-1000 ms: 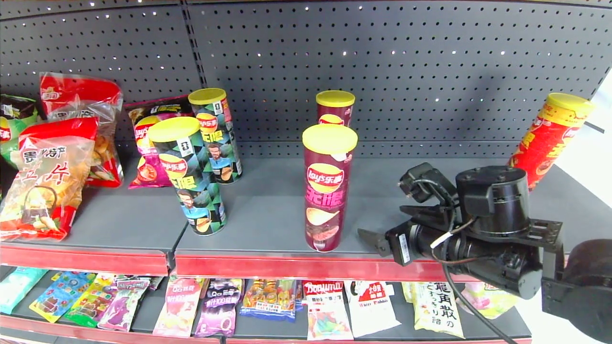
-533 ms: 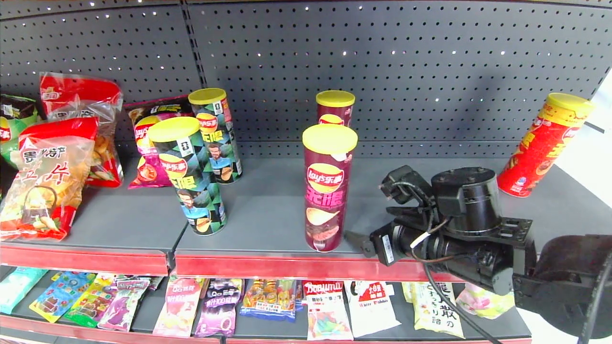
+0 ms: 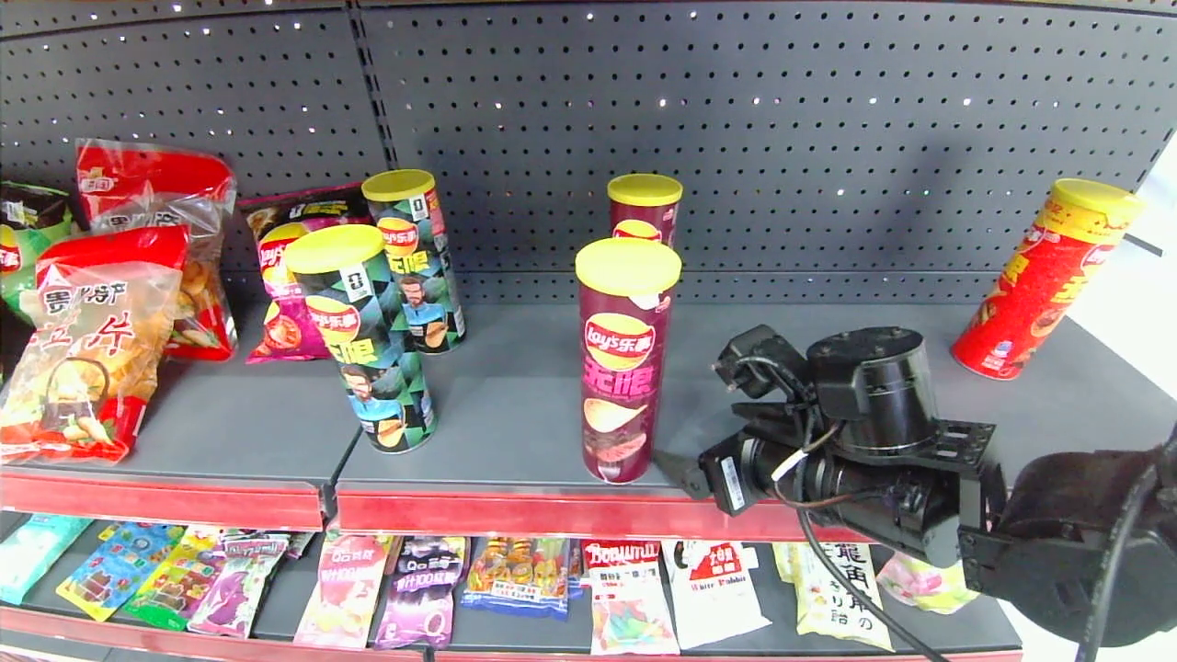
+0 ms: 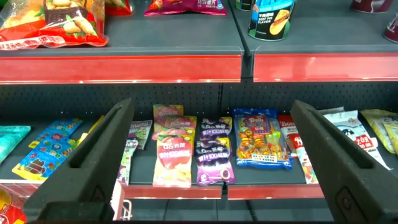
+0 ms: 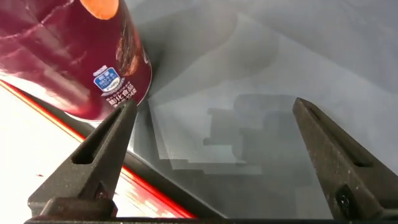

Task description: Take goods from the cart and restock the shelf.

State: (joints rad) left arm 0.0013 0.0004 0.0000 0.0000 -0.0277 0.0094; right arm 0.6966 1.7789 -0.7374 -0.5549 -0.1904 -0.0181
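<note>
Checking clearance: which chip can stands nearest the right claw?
The front maroon can, at the shelf edge beside the right claw; the other maroon can stands behind it.

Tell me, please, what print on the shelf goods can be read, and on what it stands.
Maroon can: logo and large characters, clear; brand print, left unquoted.
Its blue base label: too small to read.
Teal can: logo, characters, white number tag; likewise unquoted.
Red bag: large characters; likewise unquoted.
Red can: blurred.
Lower packets: mostly too small to read.
</note>
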